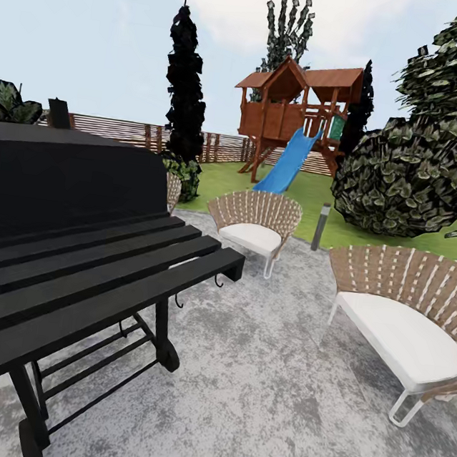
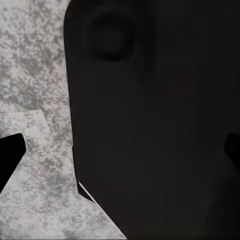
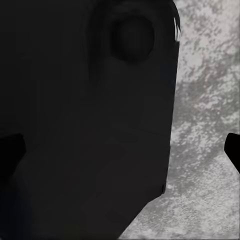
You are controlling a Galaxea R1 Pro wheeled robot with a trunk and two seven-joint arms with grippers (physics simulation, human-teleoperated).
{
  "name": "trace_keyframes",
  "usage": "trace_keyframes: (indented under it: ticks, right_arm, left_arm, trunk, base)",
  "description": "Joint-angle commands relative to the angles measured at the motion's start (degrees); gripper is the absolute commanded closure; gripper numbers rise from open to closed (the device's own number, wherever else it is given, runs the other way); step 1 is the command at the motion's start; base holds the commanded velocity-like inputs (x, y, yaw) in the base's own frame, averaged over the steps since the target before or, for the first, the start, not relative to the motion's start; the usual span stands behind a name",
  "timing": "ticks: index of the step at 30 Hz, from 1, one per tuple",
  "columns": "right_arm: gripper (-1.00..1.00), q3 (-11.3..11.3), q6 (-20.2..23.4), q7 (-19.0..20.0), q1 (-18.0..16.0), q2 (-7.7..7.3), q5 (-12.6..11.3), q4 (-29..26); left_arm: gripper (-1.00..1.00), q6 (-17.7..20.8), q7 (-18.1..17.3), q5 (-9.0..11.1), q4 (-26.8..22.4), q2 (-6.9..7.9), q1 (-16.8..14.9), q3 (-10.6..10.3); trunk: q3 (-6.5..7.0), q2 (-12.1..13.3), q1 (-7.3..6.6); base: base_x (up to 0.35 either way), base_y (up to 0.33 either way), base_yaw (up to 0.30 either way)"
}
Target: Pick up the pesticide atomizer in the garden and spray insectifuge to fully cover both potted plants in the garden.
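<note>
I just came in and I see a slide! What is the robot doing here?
Nothing is being handled right now. The robot stands on a grey stone patio beside a black grill, facing two wicker chairs, the lawn and a playhouse with a blue slide. Its wrist cameras look down past dark robot parts at the paving, and nothing is held between the fingers.

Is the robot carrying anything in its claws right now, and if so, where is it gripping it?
Nothing is held. The left gripper and right gripper both have their fingertips spread wide apart, with nothing clamped between them.
</note>
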Motion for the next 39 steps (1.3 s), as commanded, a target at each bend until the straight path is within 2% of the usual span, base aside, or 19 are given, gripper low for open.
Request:
trace_keyframes:
  ticks: [1, 3, 9, 17, 21, 28, 32, 35, 36, 38, 39]
  right_arm:
    - [-1.00, 0.1, 0.0, -0.2, -0.3, 0.33, 0.1, -0.3]
    - [-1.00, 0.1, 0.1, -0.2, -0.9, 0.98, 0.1, -1.0]
    - [-1.00, 0.0, 0.2, -0.2, -1.1, 1.40, 0.0, -1.8]
    - [-1.00, -0.1, -0.4, -0.3, -1.2, 1.16, 0.1, -3.1]
    - [-1.00, -0.2, -1.7, -0.3, -1.2, 0.11, 0.2, -4.4]
    - [-1.00, -0.2, -3.9, -0.3, -1.3, -2.15, 0.1, -6.7]
    - [-1.00, -0.4, -5.2, -0.4, -1.3, -3.28, 0.0, -8.0]
    - [-1.00, -0.4, -6.2, -0.3, -1.7, -3.26, -0.2, -8.9]
    - [-1.00, -0.4, -15.9, -0.3, -2.5, -3.29, -0.1, -31.2]
    - [-1.00, -0.4, -16.1, -0.3, -3.1, -3.32, 0.0, -32.4]
    - [-1.00, -0.4, -16.1, -0.3, -3.2, -3.33, 0.0, -32.5]
  left_arm:
    - [-1.00, -0.3, -0.1, -0.3, -0.3, -0.28, 0.2, 0.0]
    - [-1.00, -0.4, -0.1, -0.1, -0.5, -0.40, 0.2, 0.2]
    - [-1.00, -0.9, -0.1, -0.1, -0.7, -0.44, 0.3, 0.0]
    - [-1.00, -3.5, -0.1, -0.1, -0.7, -0.16, 0.2, 0.1]
    - [-1.00, -4.7, -0.1, -0.1, -1.6, 0.11, -0.1, 0.1]
    - [-1.00, -7.0, 0.0, 0.0, -3.9, 1.87, -0.3, 0.2]
    - [-1.00, -8.3, 0.0, 0.1, -5.2, 1.90, -1.0, 0.3]
    - [-1.00, -9.2, -0.1, 0.2, -6.1, 1.39, -2.0, 0.3]
    - [-1.00, -14.4, 0.0, 0.2, -20.1, 1.33, -8.8, 0.2]
    - [-1.00, -14.4, 0.0, 0.1, -20.0, 1.54, -10.9, 0.4]
    - [-1.00, -14.4, 0.0, 0.1, -19.8, 1.71, -10.9, 0.5]
  trunk:
    - [-0.04, -0.1, -0.01]
    - [-0.04, -0.1, -0.01]
    - [-0.04, -0.1, -0.01]
    - [-0.04, -0.1, -0.01]
    - [-0.04, -0.1, -0.01]
    - [-0.04, -0.1, -0.01]
    - [-0.04, -0.1, -0.01]
    - [-0.04, -0.1, -0.01]
    - [-0.04, -0.1, -0.01]
    - [-0.04, -0.1, -0.01]
    - [-0.04, -0.1, -0.01]
  base:
    - [0.000, 0.000, 0.000]
    - [0.000, 0.000, 0.000]
    - [0.000, 0.000, 0.000]
    - [0.000, 0.000, 0.000]
    - [0.000, 0.000, 0.000]
    - [0.000, 0.000, 0.000]
    - [0.000, 0.000, 0.000]
    - [0.000, 0.000, 0.000]
    - [0.000, 0.000, 0.000]
    - [0.000, 0.000, 0.000]
    - [0.000, 0.000, 0.000]
